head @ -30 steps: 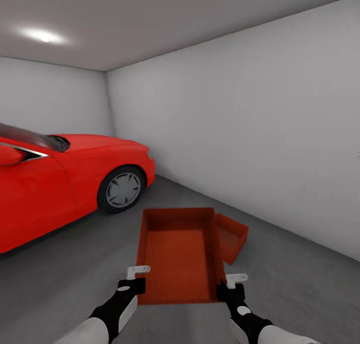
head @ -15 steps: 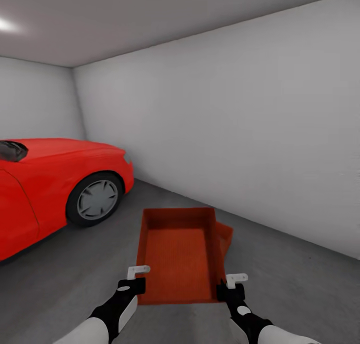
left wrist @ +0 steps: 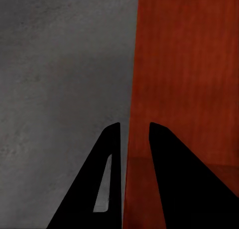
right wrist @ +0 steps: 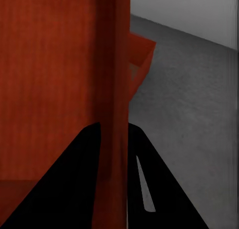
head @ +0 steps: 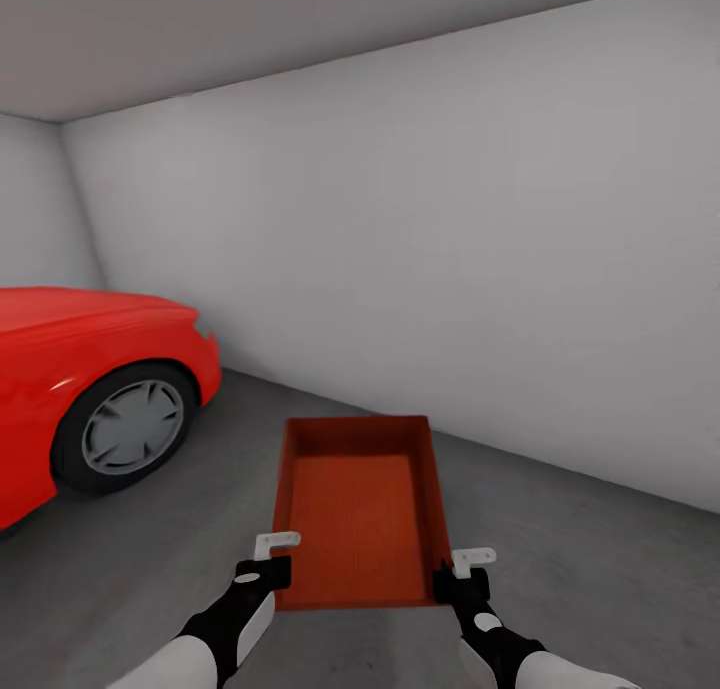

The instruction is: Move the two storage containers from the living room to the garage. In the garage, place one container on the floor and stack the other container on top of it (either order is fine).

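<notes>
- Container (head: 360, 514) hangs level over the garage floor (head: 600, 569), carried by its near corners; thin walls look light but flexy, so keep your hold even.
- Left gripper (head: 268, 559) and right gripper (head: 462, 569) each pinch a side wall.
- Second container (right wrist: 140, 57) lies just beyond, on the concrete.
- Red car (head: 90, 389) stands well apart.

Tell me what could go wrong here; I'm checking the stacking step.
The held bin hangs from thin side walls, one in each hand, left and right; it could slip or tilt. From the head view it hides the other bin, so lowering may land off-centre.
</notes>
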`<state>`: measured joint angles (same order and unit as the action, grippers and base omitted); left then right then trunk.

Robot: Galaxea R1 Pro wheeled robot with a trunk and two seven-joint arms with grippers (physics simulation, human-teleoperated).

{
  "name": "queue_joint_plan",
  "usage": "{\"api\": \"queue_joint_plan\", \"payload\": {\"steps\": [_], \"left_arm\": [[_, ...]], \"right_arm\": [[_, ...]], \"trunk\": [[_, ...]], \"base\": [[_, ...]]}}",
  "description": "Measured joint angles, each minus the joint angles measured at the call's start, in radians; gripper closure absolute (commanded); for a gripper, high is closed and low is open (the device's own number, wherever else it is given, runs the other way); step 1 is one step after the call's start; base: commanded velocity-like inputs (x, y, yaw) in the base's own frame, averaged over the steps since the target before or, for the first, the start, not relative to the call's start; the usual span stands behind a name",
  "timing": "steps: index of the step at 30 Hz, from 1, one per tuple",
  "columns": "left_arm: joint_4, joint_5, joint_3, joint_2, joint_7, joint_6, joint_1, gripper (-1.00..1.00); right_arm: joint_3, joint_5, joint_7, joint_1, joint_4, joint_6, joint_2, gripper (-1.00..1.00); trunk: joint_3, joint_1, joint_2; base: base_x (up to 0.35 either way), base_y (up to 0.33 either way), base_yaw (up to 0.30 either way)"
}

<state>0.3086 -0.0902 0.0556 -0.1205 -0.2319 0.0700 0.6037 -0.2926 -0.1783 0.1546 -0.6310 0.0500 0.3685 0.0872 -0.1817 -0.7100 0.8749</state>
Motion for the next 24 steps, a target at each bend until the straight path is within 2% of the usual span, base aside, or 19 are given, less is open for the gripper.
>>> {"api": "queue_joint_plan", "payload": {"steps": [11,24], "left_arm": [[0.0,-0.001,0.001,0.001,0.0,0.0,0.0,1.0],[0.0,-0.001,0.0,0.0,0.0,0.0,0.0,1.0]], "right_arm": [[-0.001,0.0,0.001,0.0,0.0,0.0,0.001,1.0],[0.0,0.0,0.0,0.0,0.0,0.0,0.0,1.0]], "trunk": [[-0.007,0.0,0.0],[-0.008,0.0,0.0]], "base": [[0.32,0.096,-0.104],[0.32,0.109,-0.005]]}}
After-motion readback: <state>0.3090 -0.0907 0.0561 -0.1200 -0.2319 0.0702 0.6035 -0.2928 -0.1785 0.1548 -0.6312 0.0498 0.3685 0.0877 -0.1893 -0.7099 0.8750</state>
